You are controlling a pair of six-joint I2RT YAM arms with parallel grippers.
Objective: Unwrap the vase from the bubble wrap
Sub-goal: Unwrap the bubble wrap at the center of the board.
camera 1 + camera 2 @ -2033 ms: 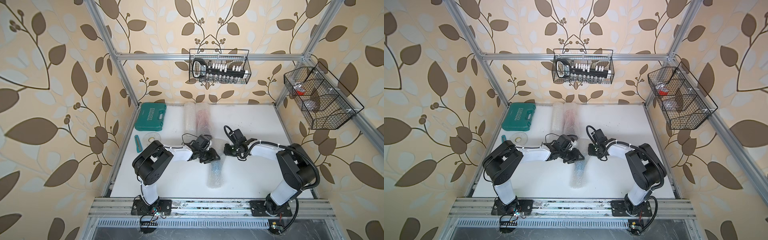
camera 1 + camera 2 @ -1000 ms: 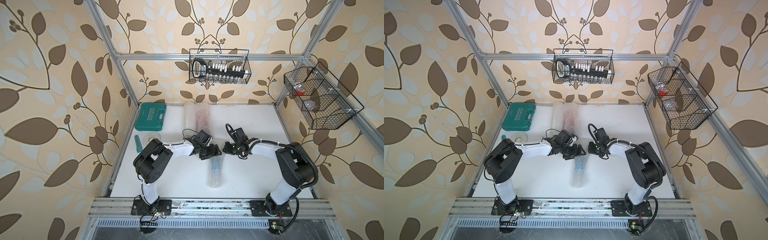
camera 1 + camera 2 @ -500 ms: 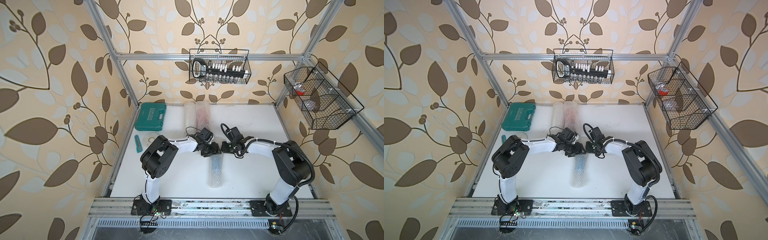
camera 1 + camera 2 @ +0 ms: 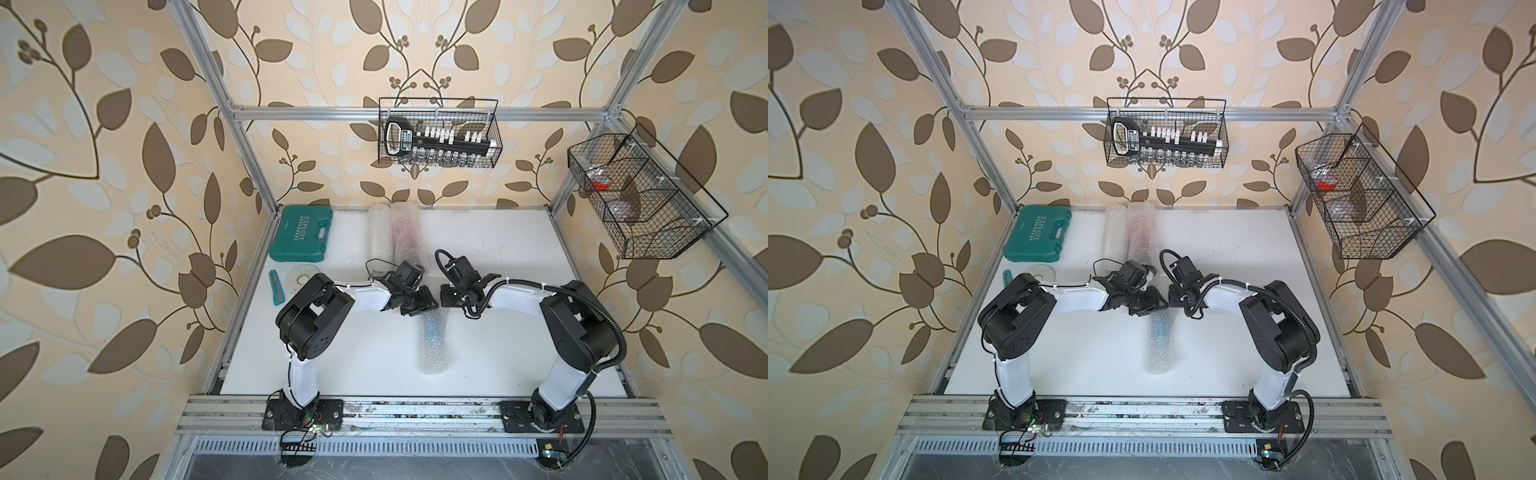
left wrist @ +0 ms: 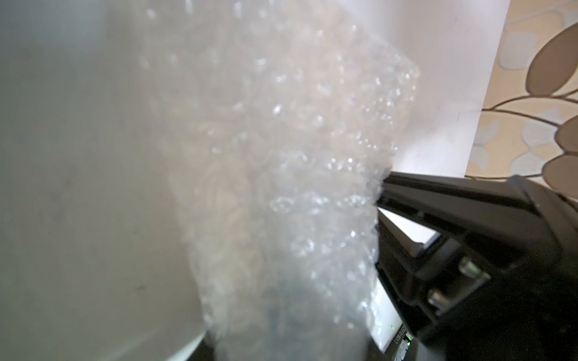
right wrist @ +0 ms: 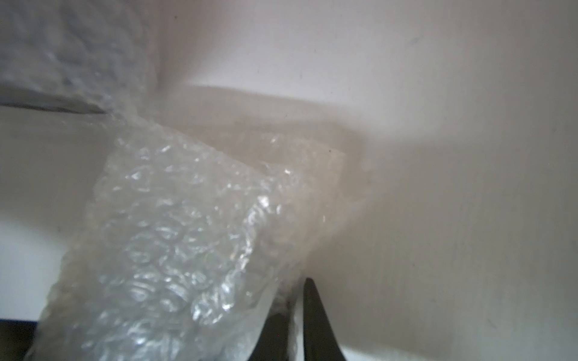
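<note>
The bubble wrap (image 4: 432, 340) roll lies lengthwise on the white worktop (image 4: 519, 249), at frame centre in both top views. The left gripper (image 4: 427, 302) meets the roll's upper end from the left, jaws clenched on the wrap. The right gripper (image 6: 294, 300) meets it from the right, jaws pinched on a loose wrap edge

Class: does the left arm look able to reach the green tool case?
Probably not yet: the way to the green tool case looks free, but the left gripper grips the bubble wrap.
</note>
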